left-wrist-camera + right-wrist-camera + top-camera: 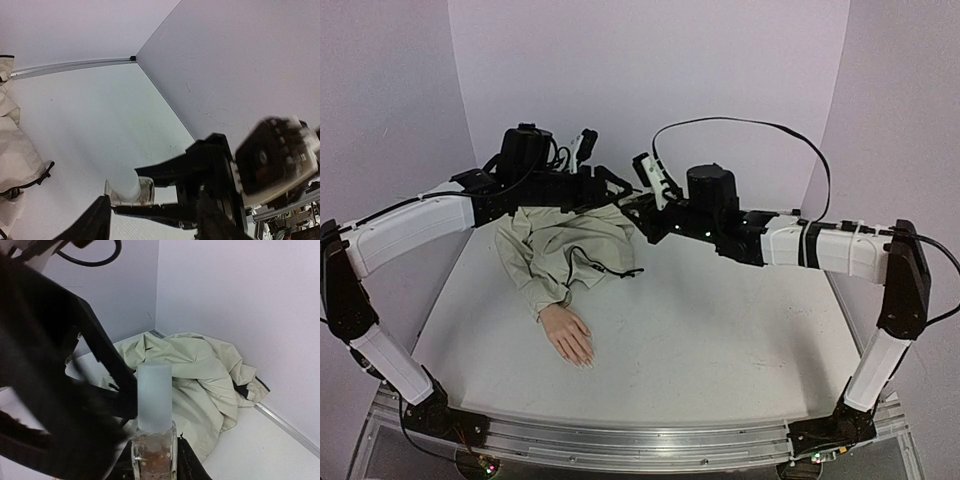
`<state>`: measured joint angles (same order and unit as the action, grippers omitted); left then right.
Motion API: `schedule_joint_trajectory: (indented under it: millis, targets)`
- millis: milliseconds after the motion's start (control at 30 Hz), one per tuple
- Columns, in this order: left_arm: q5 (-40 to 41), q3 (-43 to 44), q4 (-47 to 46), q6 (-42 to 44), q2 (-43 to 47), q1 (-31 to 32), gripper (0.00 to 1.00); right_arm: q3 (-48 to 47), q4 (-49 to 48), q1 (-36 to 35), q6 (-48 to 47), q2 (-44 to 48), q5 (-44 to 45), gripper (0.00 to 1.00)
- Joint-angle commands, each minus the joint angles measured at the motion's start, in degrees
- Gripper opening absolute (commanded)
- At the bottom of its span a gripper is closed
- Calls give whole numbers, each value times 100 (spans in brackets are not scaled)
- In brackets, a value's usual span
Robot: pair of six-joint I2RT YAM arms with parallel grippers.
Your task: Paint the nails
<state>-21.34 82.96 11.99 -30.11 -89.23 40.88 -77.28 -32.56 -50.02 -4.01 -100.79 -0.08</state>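
Observation:
The flesh-pink mannequin hand (pixel 567 335) lies palm down on the table, and its nails (pixel 584 361) at the fingertips are too small to make out. Its beige sleeve (pixel 565 250) is bunched up behind it. At the back centre my right gripper (pixel 154 462) is shut on a small clear glass bottle (pixel 153 452), held upright with its frosted white cap (pixel 154 395) on. My left gripper (pixel 152 225) is open around that cap (pixel 124 185). One finger (pixel 92 222) sits beside the cap, and the frames show no grip. In the top view both grippers meet above the jacket's far edge (pixel 630 205).
Lilac walls (pixel 650 80) close in the back and both sides of the white table (pixel 720 330). The crumpled jacket (pixel 200 370) fills the back left corner. A black cable (pixel 760 125) loops over the right arm.

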Motion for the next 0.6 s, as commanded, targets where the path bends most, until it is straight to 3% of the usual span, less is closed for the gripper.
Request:
schedule_joint_trajectory:
  millis: [0,133,300,567]
  targets:
    - [-561,52,-153,-4,468,-96,68,164,-329,600,874,647,-2226,0]
    - [-930,-335,-578,-261,733,-267,78,191,-346,975,1336,798,-3740,0]
    - [-1864,-503,-1340,-590,747,-349,78,-159,-365,1108,1819,613,-5726,0]
    - [-2639,-420,-1938,-704,595,-159,70,-332,-772,1108,2270,341,-6253,0]
